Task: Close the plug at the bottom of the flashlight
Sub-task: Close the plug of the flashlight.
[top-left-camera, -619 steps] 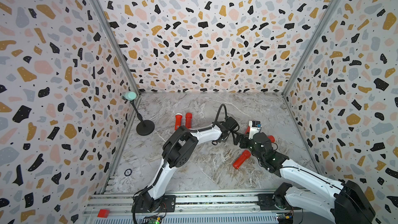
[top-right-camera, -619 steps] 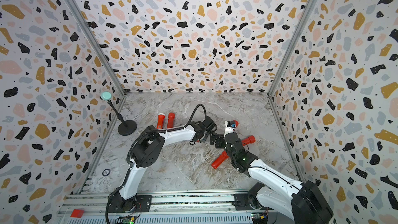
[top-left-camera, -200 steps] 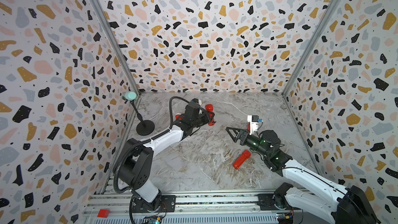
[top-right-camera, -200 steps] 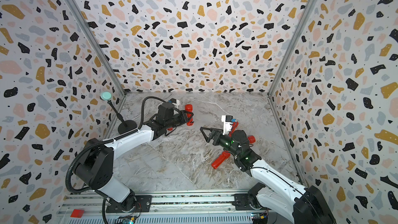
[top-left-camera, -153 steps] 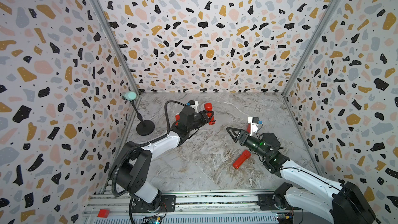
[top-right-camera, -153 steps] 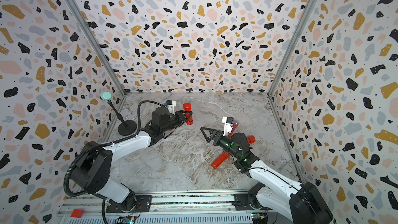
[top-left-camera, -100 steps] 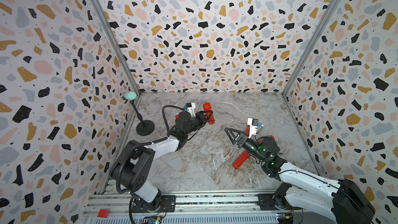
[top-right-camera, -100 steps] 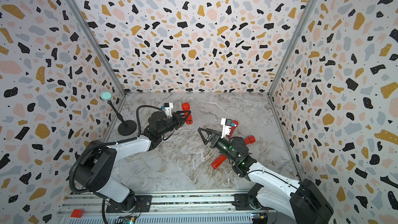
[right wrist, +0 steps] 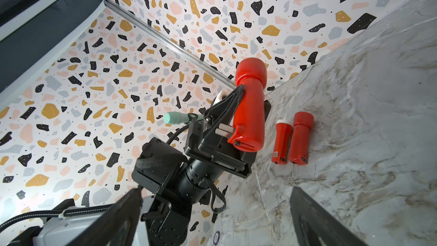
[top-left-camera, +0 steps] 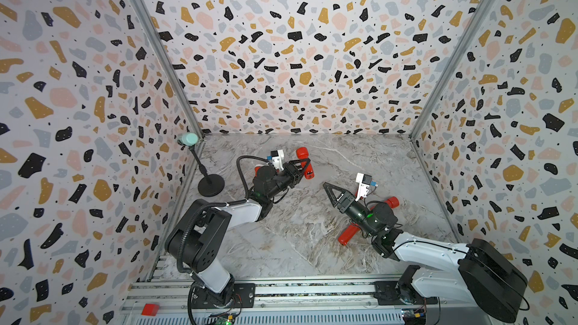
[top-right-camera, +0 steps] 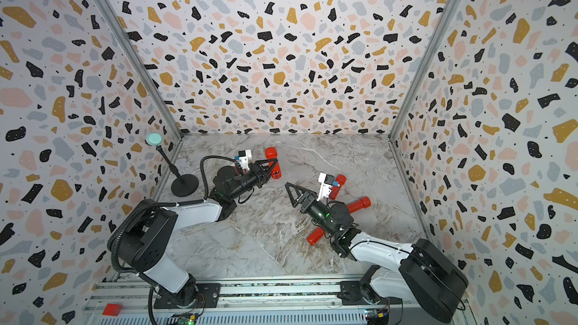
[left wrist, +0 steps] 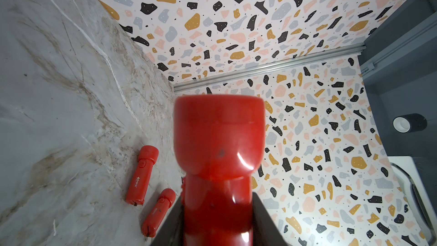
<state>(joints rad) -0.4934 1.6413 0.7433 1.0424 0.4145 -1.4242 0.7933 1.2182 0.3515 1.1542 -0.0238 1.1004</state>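
The left tool (top-left-camera: pixel 306 164) is clamping narrowly on the red flashlight (top-left-camera: pixel 302 153), holding it tilted above the bench (top-left-camera: pixel 281 245), toward the back. In the right wrist view, the plug (right wrist: pixel 223 130) is sticking out sideways at the flashlight's bottom end. The right tool (top-left-camera: pixel 327 186) is standing wide, gripping nothing, hovering apart from the flashlight and facing it.

Left wrist view: the held flashlight (left wrist: pixel 218 162) is blurred; its lower part is cut off by the frame edge. Both top views — the right arm (top-left-camera: pixel 375 218) covers part of a lying flashlight (top-left-camera: pixel 347 234).
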